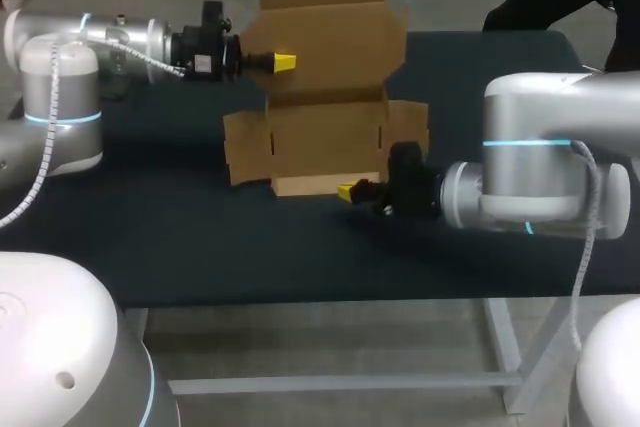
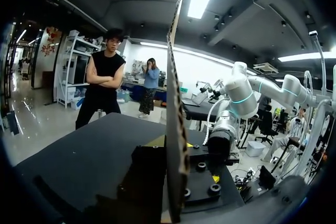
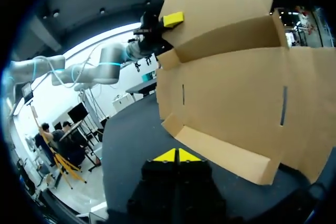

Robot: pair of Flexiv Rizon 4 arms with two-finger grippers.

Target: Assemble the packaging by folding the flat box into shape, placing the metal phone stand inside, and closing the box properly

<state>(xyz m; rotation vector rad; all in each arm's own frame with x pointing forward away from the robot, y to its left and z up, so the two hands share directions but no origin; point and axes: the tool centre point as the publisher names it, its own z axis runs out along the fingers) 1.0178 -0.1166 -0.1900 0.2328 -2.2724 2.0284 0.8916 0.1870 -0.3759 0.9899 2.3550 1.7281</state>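
Note:
The brown cardboard box (image 1: pixel 325 132) lies partly unfolded on the dark table, its rear panel standing upright. My left gripper (image 1: pixel 285 63) is shut on that raised panel near its left edge. In the left wrist view the panel (image 2: pixel 176 93) runs edge-on between the fingers of the left gripper (image 2: pixel 176 142). My right gripper (image 1: pixel 347 190) sits low on the table just in front of the box's front flap, shut with nothing in it. From the right wrist, the right gripper (image 3: pixel 177 156) has its yellow tips pressed together a little short of the flap (image 3: pixel 226 156). No phone stand shows in any view.
The black table top (image 1: pixel 150 237) stretches bare to the left and in front of the box. Side flaps (image 1: pixel 245 152) lie flat on both sides of the box. My right arm's body (image 1: pixel 540 187) hangs over the table's right part.

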